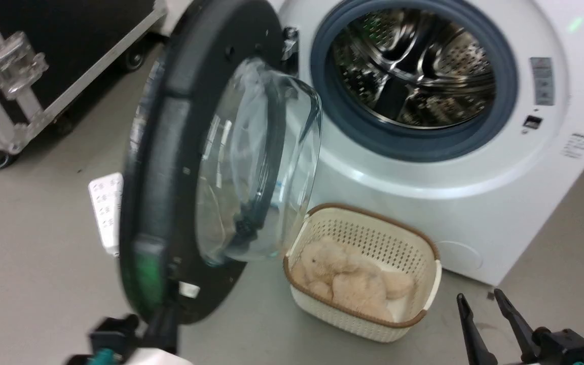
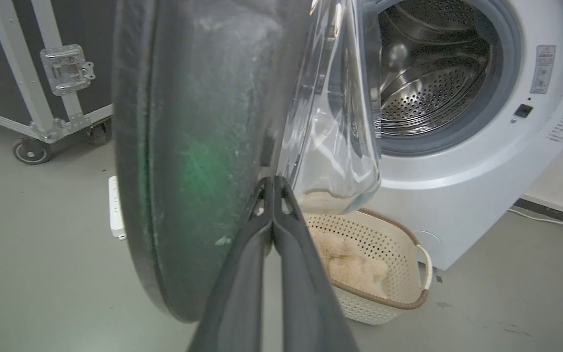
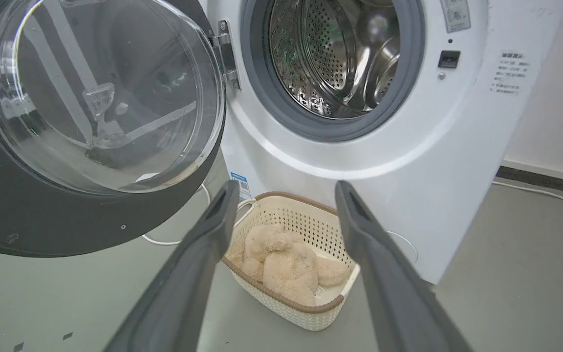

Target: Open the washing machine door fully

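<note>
The washing machine (image 1: 479, 203) is a white front-loader with its steel drum (image 1: 413, 66) exposed. The washing machine door (image 1: 168, 152), black-rimmed with a bulging glass bowl, stands swung out on its hinge, roughly edge-on to me. My left gripper (image 1: 166, 310) is at the door's lower free edge. In the left wrist view the left gripper (image 2: 272, 185) is shut, tips together against the door (image 2: 188, 146) beside the glass. My right gripper (image 1: 478, 297) hangs open at the lower right, apart from the door. In the right wrist view it (image 3: 286, 188) holds nothing, facing the door (image 3: 66, 225) and machine (image 3: 433, 146).
A cream perforated basket (image 1: 358, 230) holding a beige plush toy (image 1: 342, 274) sits on the floor in front of the machine, just right of the door. A black wheeled flight case (image 1: 43, 61) stands at the far left. A white power strip (image 1: 107, 208) lies behind the door.
</note>
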### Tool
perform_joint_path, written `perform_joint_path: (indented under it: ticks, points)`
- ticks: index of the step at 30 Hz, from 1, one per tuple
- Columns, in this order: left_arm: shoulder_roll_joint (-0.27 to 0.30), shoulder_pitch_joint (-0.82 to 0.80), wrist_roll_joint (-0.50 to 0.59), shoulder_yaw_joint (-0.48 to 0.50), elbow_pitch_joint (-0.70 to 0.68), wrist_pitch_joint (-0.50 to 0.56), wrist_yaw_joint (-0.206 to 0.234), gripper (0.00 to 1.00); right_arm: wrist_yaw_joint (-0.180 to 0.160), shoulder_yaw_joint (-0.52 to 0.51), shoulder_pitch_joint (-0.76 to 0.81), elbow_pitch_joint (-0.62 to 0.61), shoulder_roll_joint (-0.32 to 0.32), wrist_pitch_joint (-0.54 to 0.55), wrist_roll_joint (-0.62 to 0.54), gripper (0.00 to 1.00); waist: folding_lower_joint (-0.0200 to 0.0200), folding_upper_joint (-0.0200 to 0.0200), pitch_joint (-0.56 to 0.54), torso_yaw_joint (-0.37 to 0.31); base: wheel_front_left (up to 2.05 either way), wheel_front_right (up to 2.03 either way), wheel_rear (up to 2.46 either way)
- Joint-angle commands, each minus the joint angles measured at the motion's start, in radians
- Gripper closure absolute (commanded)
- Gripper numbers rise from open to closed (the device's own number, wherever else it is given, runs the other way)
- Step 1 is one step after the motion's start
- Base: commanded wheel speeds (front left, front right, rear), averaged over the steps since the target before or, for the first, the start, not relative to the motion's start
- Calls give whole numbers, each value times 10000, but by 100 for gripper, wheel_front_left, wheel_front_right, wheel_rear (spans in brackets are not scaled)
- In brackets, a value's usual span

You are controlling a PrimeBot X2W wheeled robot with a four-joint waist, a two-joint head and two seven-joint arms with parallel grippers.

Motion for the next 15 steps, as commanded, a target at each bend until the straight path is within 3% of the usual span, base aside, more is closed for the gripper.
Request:
perform_joint_path:
  ticks: [1,8,15]
  points:
    - [202,-166,-72,234,-106,69,72,100,6,34,-93,-23,16,59,-22,0,1,0,246,170,0,0,0]
    - [1337,-1060,-653,1281,50,775,-250,100,6,99,-366,-280,16,264,-290,0,1,0,1099,87,0,0,0]
    - [2726,-2150,-1070,2167,1183,1485,-698,100,6,132,-775,-504,16,476,-529,0,1,0,1933,-334,0,0,0]
